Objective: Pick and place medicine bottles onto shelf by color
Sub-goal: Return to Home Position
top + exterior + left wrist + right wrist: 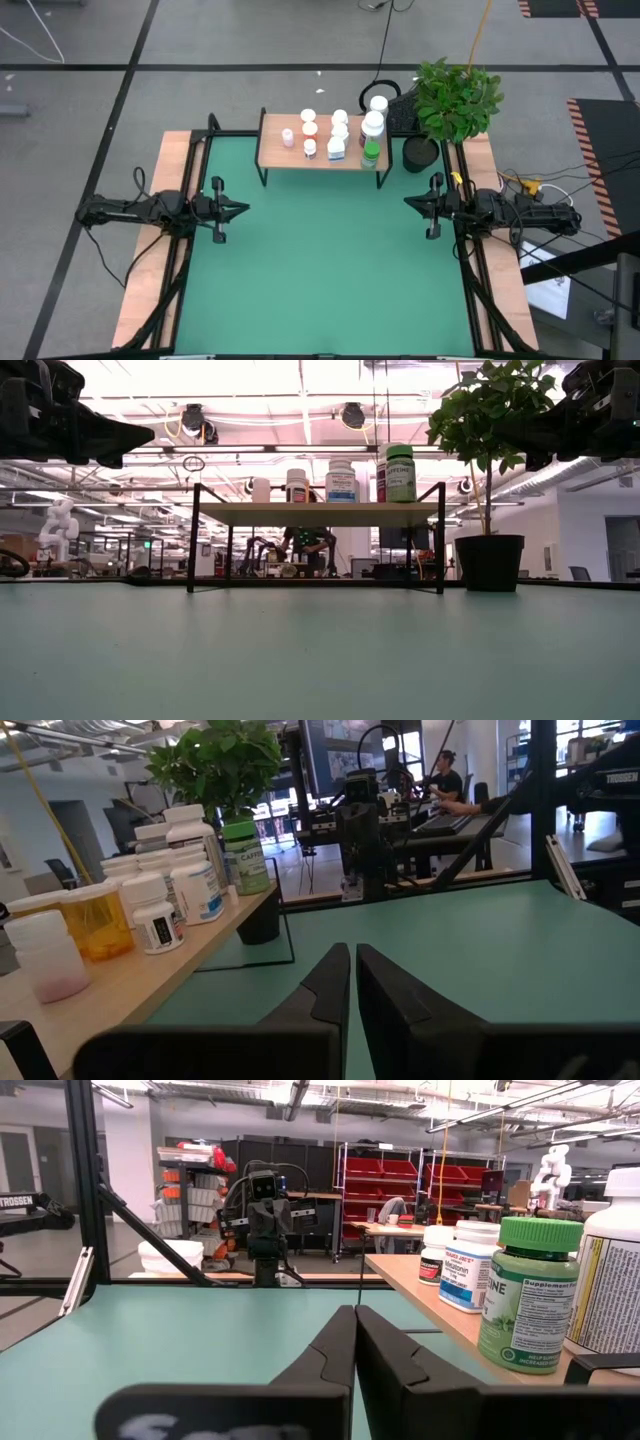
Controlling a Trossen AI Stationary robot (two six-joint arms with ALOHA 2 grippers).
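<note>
The medicine bottles (pixel 372 124) all stood on the shelf (pixel 275 152) (pink and orange toward its left end, green at its right). The left gripper (pixel 240 209) hung before the shelf's left end, the right gripper (pixel 408 202) off its right corner, both apart from the bottles, fingers (pixel 325 990) pressed together, empty.

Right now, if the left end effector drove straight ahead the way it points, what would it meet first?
The left end effector would likely reach the right end effector, facing it across the green table. Nothing shows between them; the shelf stands to one side of that line.
</note>
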